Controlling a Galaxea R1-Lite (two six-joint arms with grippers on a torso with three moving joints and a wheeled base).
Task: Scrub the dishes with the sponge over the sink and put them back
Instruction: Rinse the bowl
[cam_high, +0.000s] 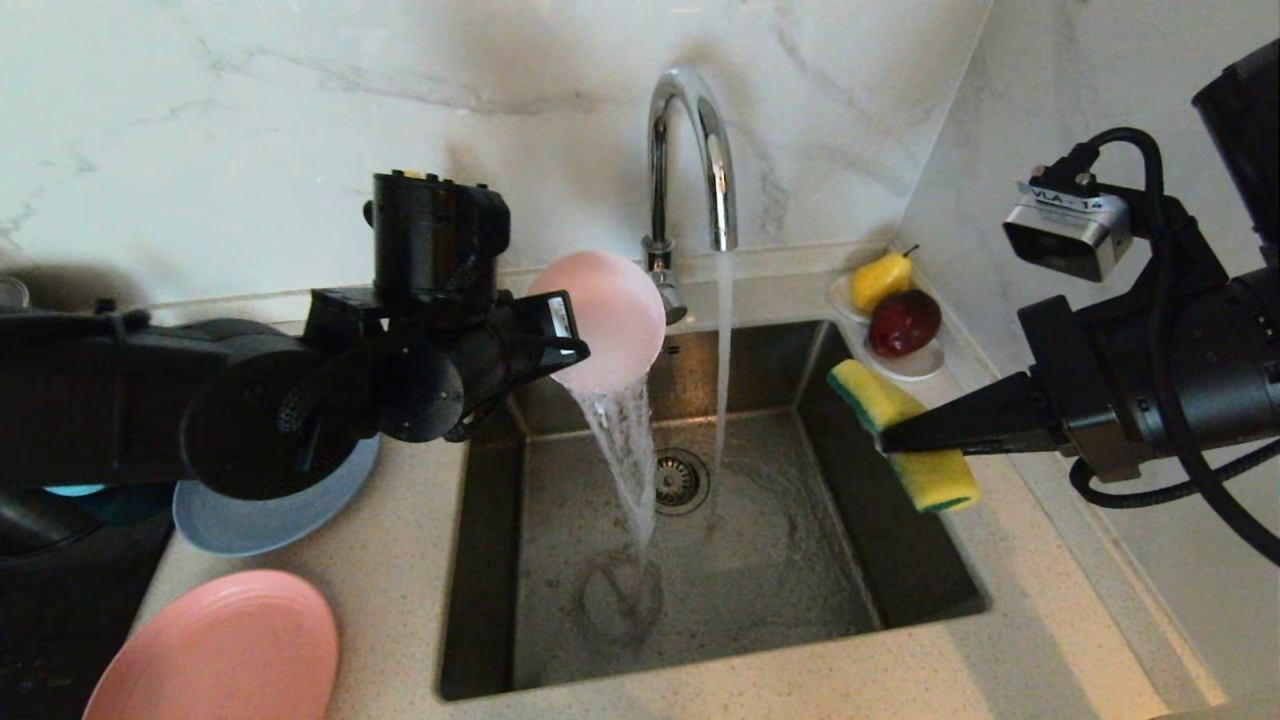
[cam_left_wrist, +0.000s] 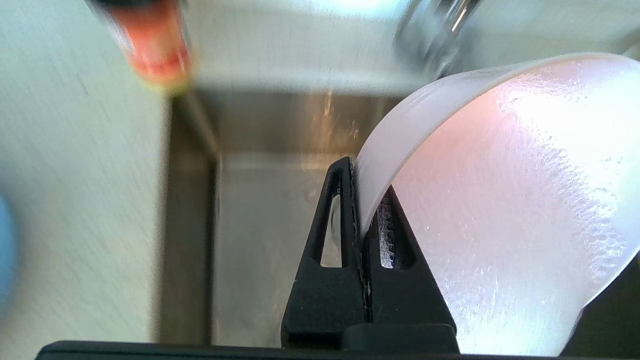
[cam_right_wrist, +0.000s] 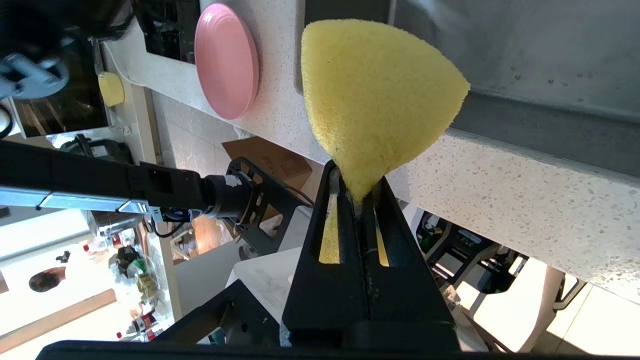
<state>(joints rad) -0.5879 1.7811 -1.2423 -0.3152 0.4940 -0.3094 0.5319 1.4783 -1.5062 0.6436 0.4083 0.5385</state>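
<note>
Head view shows you the left hand (cam_high: 560, 345) clamped shut on the rim of the small pink dish (cam_high: 605, 318), holding it tipped over the back left part of the sink (cam_high: 900, 560). Water pours off the dish's lower edge into the basin, landing just left of the drain (cam_high: 681, 481). The tap (cam_high: 690, 150) is running, its own stream falling beside the dish and not on it.

In the left wrist view you see both fingers (cam_left_wrist: 345, 235) pinching the thin edge of the dish (cam_left_wrist: 510, 200), whose inner face is wet.

Your right hand (cam_high: 885, 437) is closed tight on the sponge (cam_high: 905, 435), squeezing its middle so the yellow foam bends around the fingers, green side facing the sink. It hangs over the sink's right edge, well apart from the dish. The right wrist view shows the same pinch on the sponge (cam_right_wrist: 375, 95).

On the table (cam_high: 400, 590) left of the sink lie the grey-blue plate (cam_high: 270, 505), partly under the left arm, and the large pink plate (cam_high: 215, 650) nearer you. A white dish of fruit (cam_high: 900, 320) sits in the far right corner.
</note>
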